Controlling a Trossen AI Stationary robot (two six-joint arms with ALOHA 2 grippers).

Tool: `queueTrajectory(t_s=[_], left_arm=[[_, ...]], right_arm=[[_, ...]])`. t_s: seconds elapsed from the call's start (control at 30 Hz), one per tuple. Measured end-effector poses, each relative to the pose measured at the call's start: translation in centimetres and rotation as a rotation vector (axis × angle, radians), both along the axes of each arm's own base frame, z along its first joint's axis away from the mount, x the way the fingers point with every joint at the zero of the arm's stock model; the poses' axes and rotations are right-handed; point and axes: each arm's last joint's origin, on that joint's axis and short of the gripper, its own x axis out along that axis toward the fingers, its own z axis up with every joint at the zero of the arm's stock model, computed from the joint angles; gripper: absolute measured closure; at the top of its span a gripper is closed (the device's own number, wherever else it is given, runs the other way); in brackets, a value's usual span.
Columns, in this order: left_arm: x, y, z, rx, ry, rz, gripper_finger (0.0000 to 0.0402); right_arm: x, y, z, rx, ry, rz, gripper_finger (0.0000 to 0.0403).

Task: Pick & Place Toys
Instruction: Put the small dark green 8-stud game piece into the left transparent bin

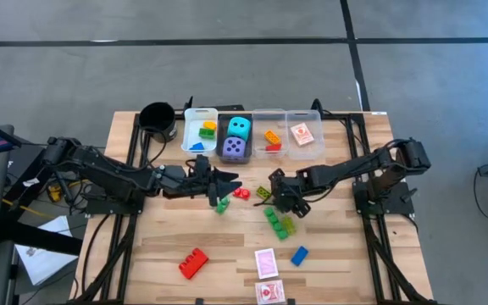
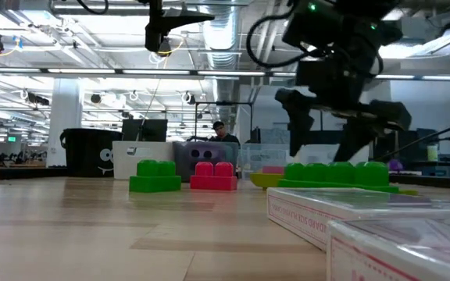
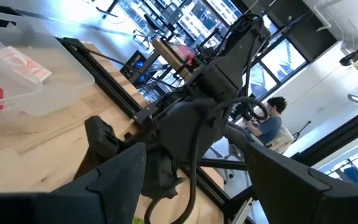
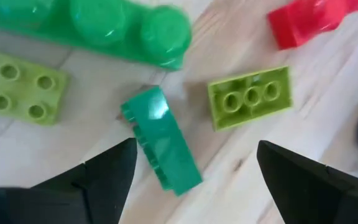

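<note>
On the wooden surface a red brick lies near the front left, a stubby block with studs on top. Farther back, the left gripper hangs over the middle with its jaws spread and holding nothing; a small green brick sits just below its tip, and a small red brick lies just beside it. In the bins along the back edge rest a purple die and a cyan die, both soft cubes with dark dots.

The right gripper hovers low over a cluster of green pieces, jaws open and empty. Between its fingers lies a dark green brick, long and narrow, tipped on its side. Near it sit a lime brick with three round holes showing and a flat lime plate with four studs.

Toward the front, a blue brick lies beside two red-white cards.
</note>
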Motion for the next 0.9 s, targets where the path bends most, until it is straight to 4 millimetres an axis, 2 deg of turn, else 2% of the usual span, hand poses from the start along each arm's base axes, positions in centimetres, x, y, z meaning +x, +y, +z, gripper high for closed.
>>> queueTrajectory(t_s=[0.13, 0.33, 0.5, 0.57, 0.73, 0.9], left_arm=[[0.0, 0.0, 0.0, 0.001, 0.001, 0.0, 0.0133], [0.0, 0.0, 0.0, 0.002, 0.004, 0.0, 0.0133], [0.0, 0.0, 0.0, 0.003, 0.004, 0.0, 0.0133], [0.0, 0.0, 0.0, 0.003, 0.004, -0.002, 0.0133], [-0.1, -0.3, 0.0, 0.003, 0.003, -0.011, 0.0133], [-0.1, -0.5, 0.0, 0.002, 0.001, -0.02, 0.0133]], right_arm=[[0.6, 0.3, 0.9, 0.041, -0.024, 0.031, 0.0076], [0.4, 0.3, 0.9, 0.072, 0.005, 0.044, 0.0076], [0.2, -0.2, 0.1, 0.069, 0.065, 0.025, 0.0076], [0.7, -0.4, -0.6, 0.069, 0.07, 0.016, 0.0076], [0.5, -1.0, -2.4, 0.052, 0.181, -0.024, 0.0079], [0.3, -1.1, -3.2, 0.024, 0.25, -0.054, 0.0109]])
